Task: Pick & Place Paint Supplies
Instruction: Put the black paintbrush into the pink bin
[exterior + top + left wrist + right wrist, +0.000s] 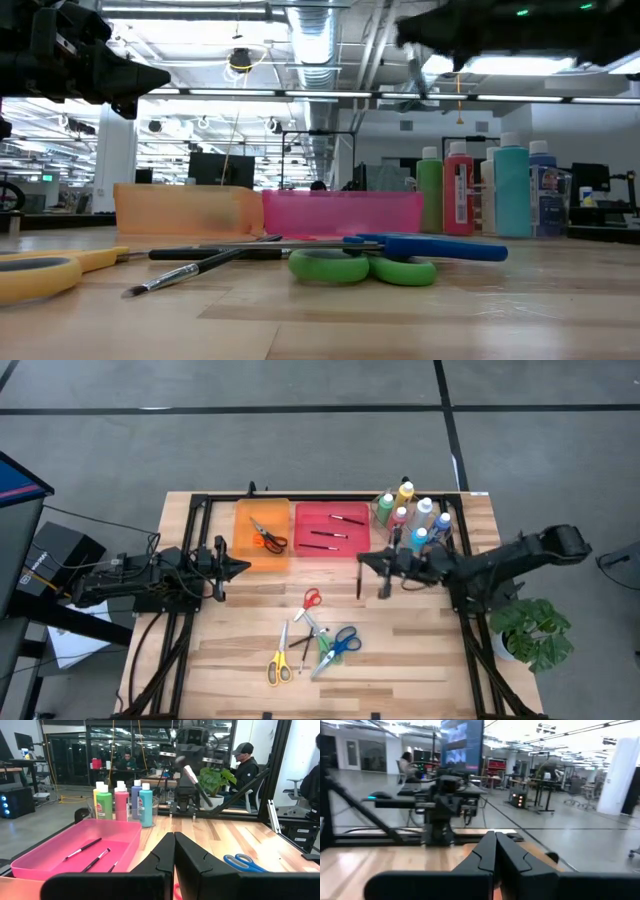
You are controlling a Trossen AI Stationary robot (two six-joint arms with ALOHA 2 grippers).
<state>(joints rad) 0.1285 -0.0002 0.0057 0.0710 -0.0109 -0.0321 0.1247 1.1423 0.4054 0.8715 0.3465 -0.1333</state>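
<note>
No legible text; labels on paint bottles (pixel 500 190) and wall screen (pixel 462 742) too blurred to read.

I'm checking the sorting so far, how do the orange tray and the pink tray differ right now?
The orange tray holds scissors with black and orange handles, while the pink tray holds thin brushes. The orange tray sits nearer the left gripper, and the pink one sits nearer the paint bottles. Both are shallow, rectangular, side by side at the table's far edge.
</note>
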